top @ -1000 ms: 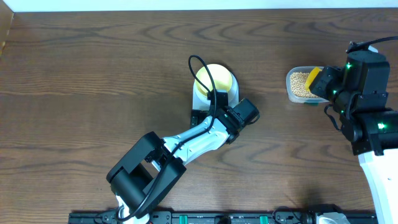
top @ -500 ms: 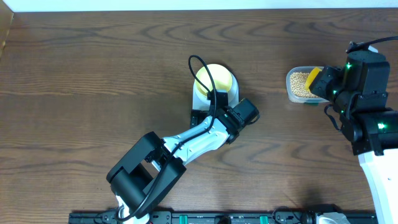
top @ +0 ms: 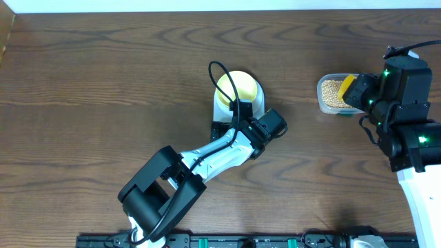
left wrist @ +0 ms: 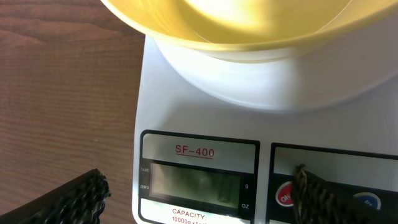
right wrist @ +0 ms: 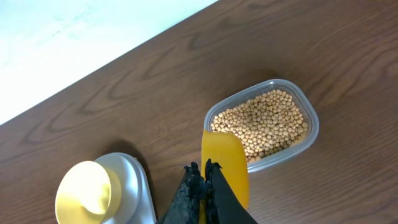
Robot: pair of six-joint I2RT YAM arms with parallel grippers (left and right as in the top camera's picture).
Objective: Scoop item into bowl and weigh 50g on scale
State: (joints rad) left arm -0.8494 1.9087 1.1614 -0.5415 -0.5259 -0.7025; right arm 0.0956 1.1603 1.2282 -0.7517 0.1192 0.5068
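The left gripper hangs with its jaws spread wide and nothing between them, one at each lower corner of the wrist view. Directly beneath it lies the display end of the white scale. Just ahead of it on the platform sits the pale yellow bowl, cut off by the top of that view. The screen is dim and its reading cannot be made out.

The right gripper is clamped on the handle of the yellow scoop. The scoop's blade reaches forward to the near rim of the clear tub, which is filled with tan beans. Bowl and scale lie well off to this gripper's left, with bare wood between.

The brown table runs open on all sides of both groups. Its far edge meets a white strip beyond the tub. From overhead, the left arm hides only the display end of the scale.
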